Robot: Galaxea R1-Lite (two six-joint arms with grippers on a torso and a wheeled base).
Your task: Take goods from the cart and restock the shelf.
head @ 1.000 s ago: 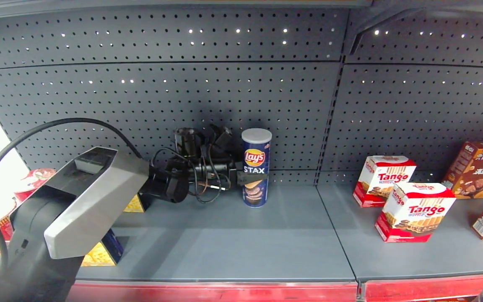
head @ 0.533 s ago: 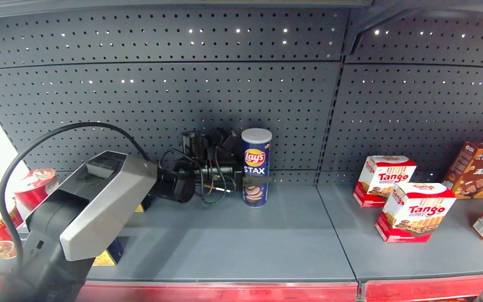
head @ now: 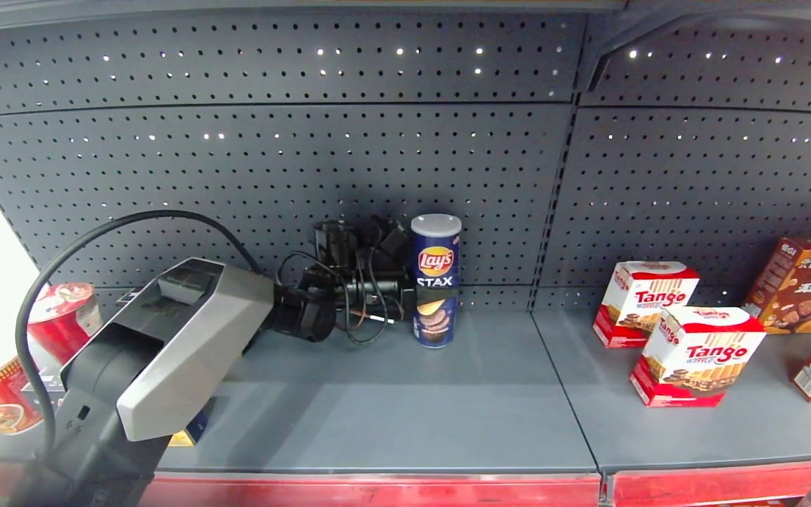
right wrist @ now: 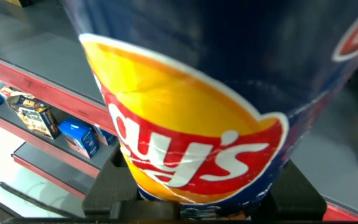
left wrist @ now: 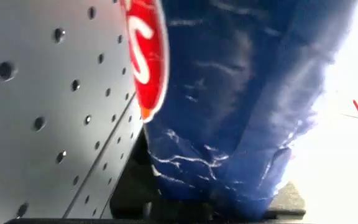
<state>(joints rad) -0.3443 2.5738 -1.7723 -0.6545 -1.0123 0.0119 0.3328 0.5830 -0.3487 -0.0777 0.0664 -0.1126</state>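
Chip can [head: 436,262] dark blue, grey lid [head: 436,224]; wafer boxes [head: 698,352] red-white; pegboard [head: 236,162] grey

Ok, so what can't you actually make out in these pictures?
Head view: the left gripper has its far finger hidden behind the chip can.
Head view: the yellow box is mostly hidden by the left arm.
Left wrist view: the chip can is close and blurred, ends cut off.
Right wrist view: the second can is equally close, ends cut off.
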